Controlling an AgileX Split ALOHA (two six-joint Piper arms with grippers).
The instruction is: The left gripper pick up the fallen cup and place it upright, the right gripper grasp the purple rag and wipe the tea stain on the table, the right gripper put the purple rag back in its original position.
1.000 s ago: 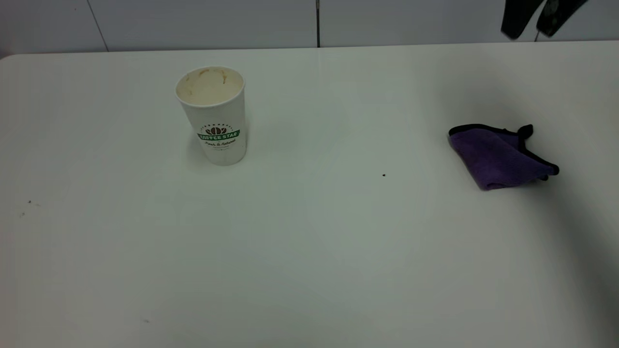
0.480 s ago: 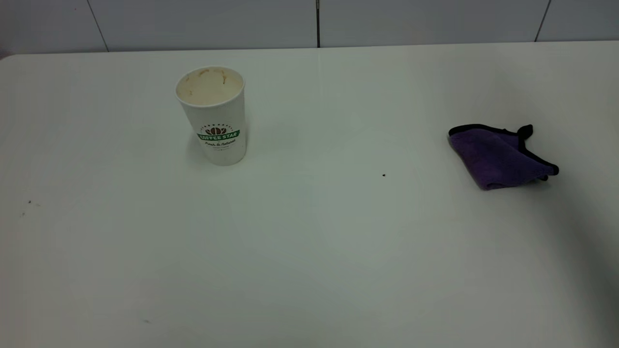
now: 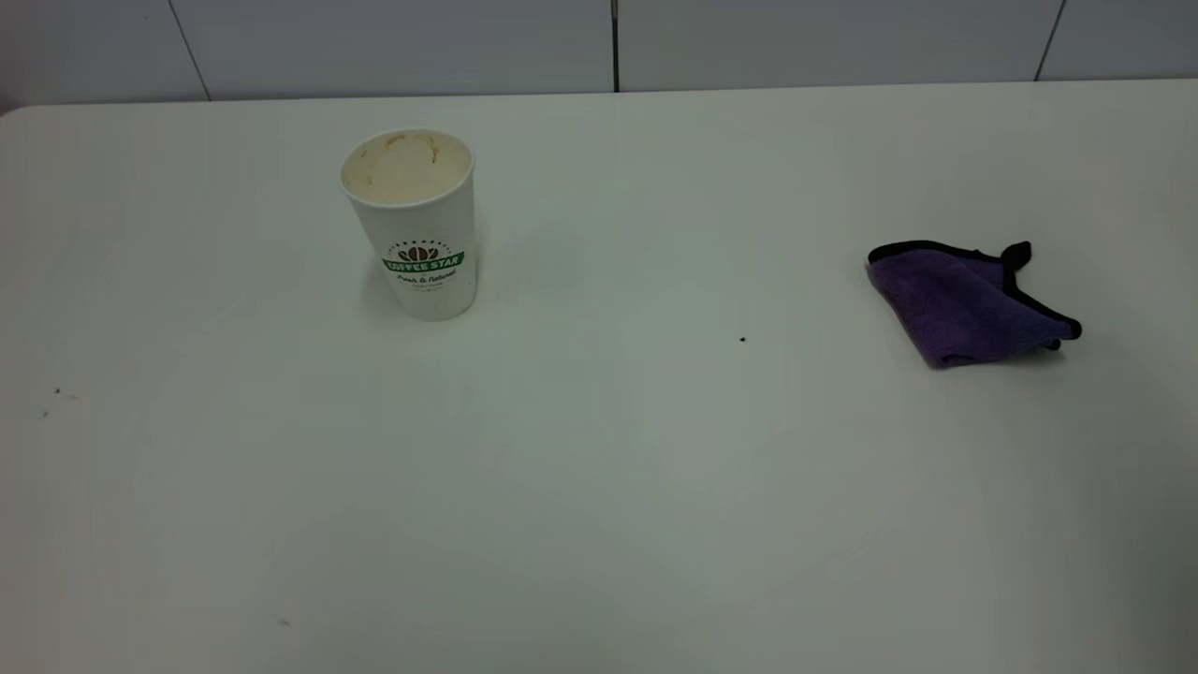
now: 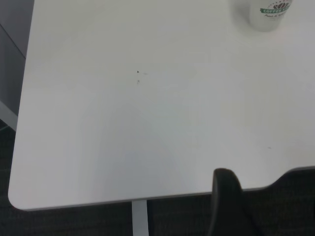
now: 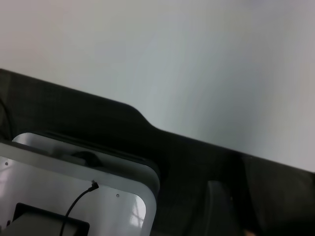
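Cup [image 3: 413,225]: white paper cup with a green banner logo, standing upright on the table, left of centre and toward the far edge; tan staining shows on the inner lining. In the left wrist view only its lower part appears [image 4: 268,14], cut off at the picture's edge.
Rag [image 3: 964,304]: purple cloth with black edging, folded and lying flat at the right side of the table, well apart from the cup; a black corner loop sticks up at its far end.
Table [image 3: 599,487]: plain white top; a rounded corner shows in the left wrist view [image 4: 19,199].
Tea stain: no brown blotch can be made out on the surface in any view.
Black speck [image 3: 743,339]: tiny dark dot between cup and rag, nearer the rag.
Small marks [image 3: 56,393]: faint specks near the left edge; also seen in the left wrist view [image 4: 138,76].
Left gripper [image 4: 229,206]: only one dark finger shows, out past the table's edge and well away from the cup; how wide it stands, I cannot tell.
Right gripper [image 5: 216,211]: only a dim dark shape, off the table beside a silver-grey housing [image 5: 78,196]; the rag is out of its view, and its spread cannot be told.
Exterior view: neither arm appears.
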